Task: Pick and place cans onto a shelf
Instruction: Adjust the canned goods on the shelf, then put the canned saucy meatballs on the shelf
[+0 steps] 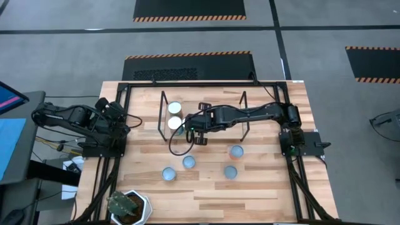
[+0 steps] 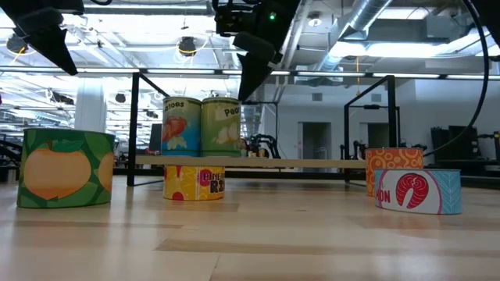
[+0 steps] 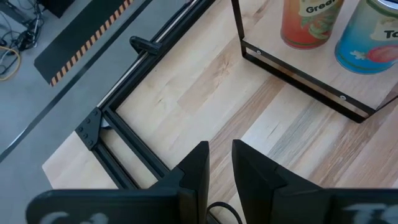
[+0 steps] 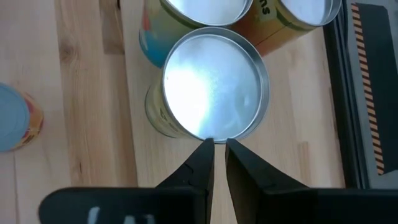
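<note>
The left hand (image 1: 123,127) waits at the counter's (image 1: 262,187) left edge, its fingers nearly together and holding nothing. Two cans (image 1: 174,108) stand on the shelf's (image 1: 219,112) left end, with a third (image 4: 211,84) close beside them. Above that one hovers the right hand (image 4: 219,144), fingers narrow and empty. Four more cans (image 1: 189,162) sit on the counter in front.

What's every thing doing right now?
Two cans: upright on the shelf.
Yellow can: upright on the shelf, beside them.
Four other cans: upright on the table.
Right tool: shut, empty, above the yellow can.
Left tool: shut, empty, at the table's left edge.
</note>
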